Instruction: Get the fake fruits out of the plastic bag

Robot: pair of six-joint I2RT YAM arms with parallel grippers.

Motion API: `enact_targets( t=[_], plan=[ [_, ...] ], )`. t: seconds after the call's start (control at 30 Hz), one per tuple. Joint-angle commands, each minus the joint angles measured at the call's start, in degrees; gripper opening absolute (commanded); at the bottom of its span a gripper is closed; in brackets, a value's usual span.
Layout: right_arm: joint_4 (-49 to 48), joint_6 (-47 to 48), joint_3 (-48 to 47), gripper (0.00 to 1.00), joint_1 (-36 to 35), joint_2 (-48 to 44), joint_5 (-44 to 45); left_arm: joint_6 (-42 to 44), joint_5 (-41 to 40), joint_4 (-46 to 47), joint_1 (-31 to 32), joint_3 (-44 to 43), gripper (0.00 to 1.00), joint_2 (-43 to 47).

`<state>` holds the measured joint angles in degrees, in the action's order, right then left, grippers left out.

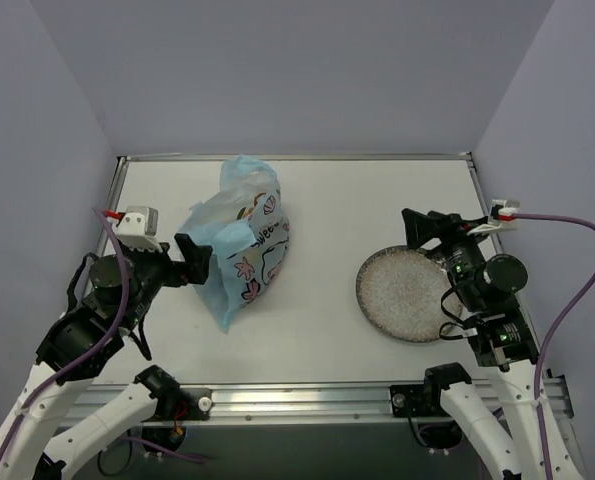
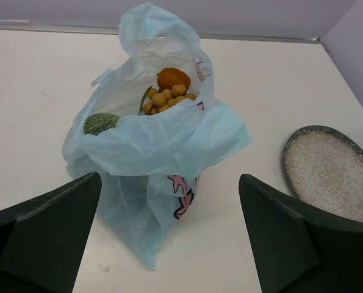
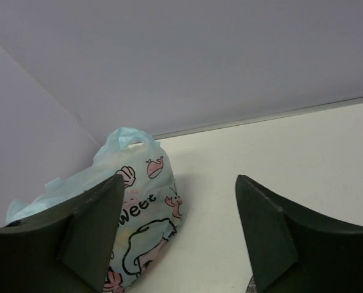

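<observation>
This is a robotics lab test cell, not a home or a shop. A bare white bench [image 1: 327, 200] is boxed in by plain lavender-grey panels [image 1: 297, 70] at the top, left and right of the overhead view. Along the lower edge runs an aluminium rail [image 1: 307, 400] carrying a left arm [image 1: 87, 330] and a right arm [image 1: 492, 310]. Purple cables [image 1: 567, 218] loop off the arms toward the lower corners.

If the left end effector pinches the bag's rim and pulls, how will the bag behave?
Probably floppy: the plastic bag is thin, crinkled film with a sagging rim, so it would likely collapse rather than move whole. It may tip, standing tall with the fake fruits loose near its mouth; the green melon could roll out.
</observation>
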<state>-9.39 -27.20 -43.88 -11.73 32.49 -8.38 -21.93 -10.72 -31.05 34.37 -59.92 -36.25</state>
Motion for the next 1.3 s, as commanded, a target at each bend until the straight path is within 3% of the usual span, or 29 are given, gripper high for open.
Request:
enact_targets(
  t=[0.0, 0.03, 0.07, 0.17, 0.23, 0.27, 0.3, 0.37, 0.4, 0.43, 0.5, 0.6, 0.77, 0.83, 0.97, 1.03, 1.07, 1.13, 1.17, 1.27],
  plan=[
    [-1.2, -0.7, -0.5, 0.62, -0.2, 1.4, -1.5, -3.0, -7.7, -4.9, -0.4, -2.7, 0.94, -1.1],
    [-1.2, -0.8, -0.6, 0.41, -0.2, 1.7, -2.4, -3.3, -8.1, -4.8, -0.4, -2.8, 0.94, -1.1],
    [-1.2, -1.1, -0.5, 0.31, -0.2, 2.0, -2.9, -4.5, -8.5, -4.8, -0.4, -2.7, 0.94, -0.9],
    [-1.4, -1.8, -0.2, 0.06, -0.2, 3.6, -5.1, -6.5, -10.3, -4.5, -0.4, -3.2, 0.94, -1.0],
    [-3.9, -3.2, 0.5, 0.0, -0.3, 5.3, -6.6, -7.3, -13.3, -2.9, -0.4, -3.5, 0.97, -2.2],
    [-6.1, -4.3, 2.3, 0.0, -0.3, 6.0, -8.6, -8.1, -14.8, -1.9, -0.4, -3.4, 0.58, -2.7],
    [-8.5, -5.7, 3.5, 0.0, -0.3, 8.2, -10.2, -8.7, -16.8, -1.0, -0.4, -3.5, 0.47, -4.8],
    [-16.5, -10.1, 6.7, 0.01, -1.4, 11.0, -15.2, -10.8, -23.3, 0.0, -0.7, -5.3, 0.42, -7.9],
    [-18.2, -10.7, 7.3, 0.02, -2.5, 13.8, -15.5, -11.0, -24.7, -0.2, -1.6, -6.6, 0.42, -11.9],
    [-19.6, -10.7, 7.6, 0.06, -3.8, 15.2, -15.1, -10.9, -25.7, -0.7, -2.2, -8.1, 0.49, -13.9],
    [-18.7, -7.6, 6.6, 0.08, -9.2, 18.8, -10.7, -12.2, -26.0, -1.6, -4.6, -11.3, 0.71, -18.9],
    [-14.9, -2.2, 3.5, 0.18, -18.3, 23.5, -3.1, -14.6, -12.9, 0.9, -13.3, -12.1, 0.91, -23.4],
    [-14.3, 2.9, 0.4, 0.58, -27.7, 30.3, 1.8, -17.6, -2.6, 3.7, -13.6, -11.8, 0.96, -25.9],
    [-14.8, 4.3, -0.6, 0.68, -29.7, 33.2, 2.3, -19.5, 1.4, 4.2, -13.2, -9.9, 0.97, -24.9],
    [-17.2, 5.4, -3.3, 0.78, -30.3, 38.4, 1.8, -21.7, 5.2, 6.2, -11.7, -5.0, 0.97, -23.0],
    [-17.2, 6.3, -5.9, 0.81, -30.3, 42.6, 1.9, -22.1, 5.9, 6.2, -11.4, -2.1, 0.91, -22.8],
    [-17.0, 6.3, -9.3, 0.81, -30.1, 44.0, 3.3, -22.4, 6.0, 6.2, -11.3, -0.9, 0.71, -22.1],
    [-14.6, 6.1, -13.3, 0.84, -30.0, 48.6, 6.4, -22.5, 4.9, 5.7, -11.2, 2.2, 0.54, -20.9],
    [-13.3, 5.8, -18.1, 0.85, -30.0, 52.0, 10.7, -22.3, 4.4, 5.2, -11.1, 3.1, 0.35, -19.4],
    [-10.9, 4.7, -26.0, 0.9, -30.5, 59.1, 16.5, -21.5, 2.7, 3.3, -10.8, 6.5, 0.23, -16.6]
  ],
)
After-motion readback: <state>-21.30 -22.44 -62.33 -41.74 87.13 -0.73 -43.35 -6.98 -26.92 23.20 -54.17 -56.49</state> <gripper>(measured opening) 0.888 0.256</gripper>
